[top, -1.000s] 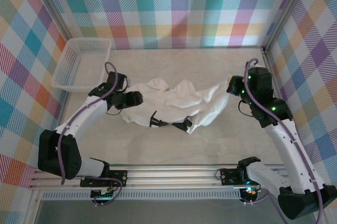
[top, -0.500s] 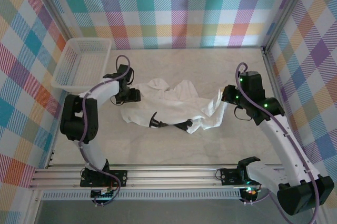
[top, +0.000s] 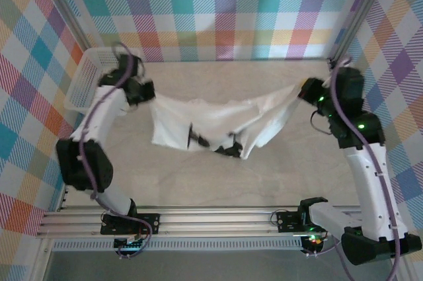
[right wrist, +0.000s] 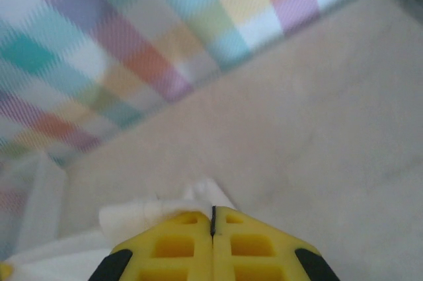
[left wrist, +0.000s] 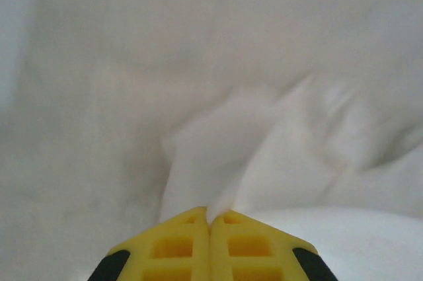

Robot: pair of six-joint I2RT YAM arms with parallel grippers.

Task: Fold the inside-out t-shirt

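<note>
The inside-out t-shirt (top: pixel 211 119), thin soft white cloth, hangs stretched left to right over mid-table (top: pixel 198 182). Left gripper (top: pixel 148 93) and right gripper (top: pixel 302 89), yellow jaws pressed closed, each pinch a far corner. Small dark marks along the near edge, unreadable.

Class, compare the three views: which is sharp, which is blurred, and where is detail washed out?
Top external: evenly lit and sharp, the t-shirt clear-edged. Left wrist: the white fabric is soft and almost featureless, folds hard to read, while the yellow left claw is crisp. Right wrist: the checked wall and table are blurred; the right claw is sharper.
</note>
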